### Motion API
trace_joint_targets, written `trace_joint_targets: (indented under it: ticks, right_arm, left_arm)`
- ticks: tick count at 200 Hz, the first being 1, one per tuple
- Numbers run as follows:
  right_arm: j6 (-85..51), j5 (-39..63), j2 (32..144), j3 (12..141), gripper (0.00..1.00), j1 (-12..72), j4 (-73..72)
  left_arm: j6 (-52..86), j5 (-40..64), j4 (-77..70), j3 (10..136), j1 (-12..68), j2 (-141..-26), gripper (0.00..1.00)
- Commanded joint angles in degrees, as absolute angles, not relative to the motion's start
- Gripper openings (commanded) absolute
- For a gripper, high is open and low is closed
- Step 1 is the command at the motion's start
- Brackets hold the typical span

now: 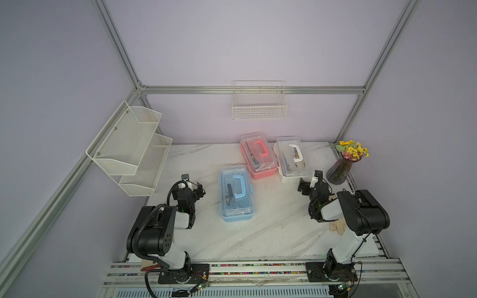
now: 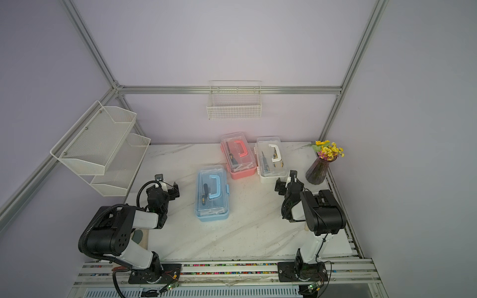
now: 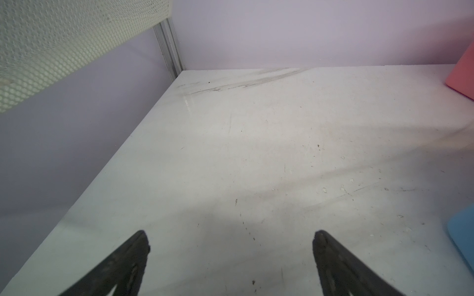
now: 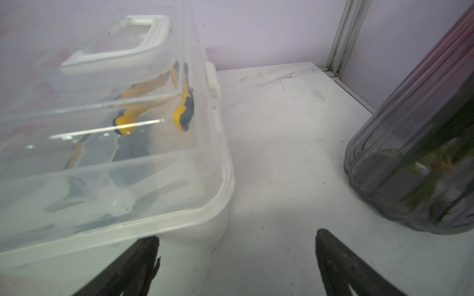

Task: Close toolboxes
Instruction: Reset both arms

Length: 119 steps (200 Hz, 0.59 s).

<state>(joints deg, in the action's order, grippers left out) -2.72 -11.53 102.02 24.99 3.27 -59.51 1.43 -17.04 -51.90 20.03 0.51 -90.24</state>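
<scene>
Three toolboxes stand on the white table in both top views, each with its clear lid lying down on its base: blue (image 1: pixel 236 193) (image 2: pixel 212 193) in the middle, pink (image 1: pixel 258 156) and white (image 1: pixel 293 160) side by side at the back. My left gripper (image 1: pixel 193 183) (image 3: pixel 230 241) is open over bare table, left of the blue box. My right gripper (image 1: pixel 309 180) (image 4: pixel 236 243) is open and empty at the white toolbox's (image 4: pixel 128 128) near right corner, one finger just under the lid's rim. Yellow-handled tools show through that lid.
A dark glass vase (image 1: pixel 339 170) (image 4: pixel 423 153) with yellow flowers stands right of my right gripper. A wire basket (image 1: pixel 259 103) hangs on the back wall. A two-tier mesh shelf (image 1: pixel 129 144) hangs on the left wall above my left arm.
</scene>
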Motion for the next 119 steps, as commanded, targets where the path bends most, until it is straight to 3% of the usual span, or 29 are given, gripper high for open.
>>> trace_joint_targets:
  ticks: [1,109,115,119]
  right_arm:
    - [-3.1,-11.2,102.0,26.5,0.97,2.9,-63.2]
    - [-3.2,-11.1,102.0,26.5,0.95,3.0,-63.0]
    - [-3.2,-11.1,102.0,26.5,0.91,3.0,-63.0]
    - [-3.1,-11.1,102.0,26.5,0.82,3.0,-63.0]
  left_arm:
    - [1.9,-16.7,-55.5,21.0,0.3,-90.0,1.00]
    - [2.0,-16.8,-54.4,21.4,0.4,-89.8,1.00]
    - [2.0,-16.9,-54.3,21.5,0.4,-89.9,0.93]
    - [2.0,-16.9,-54.3,21.5,0.4,-89.8,0.82]
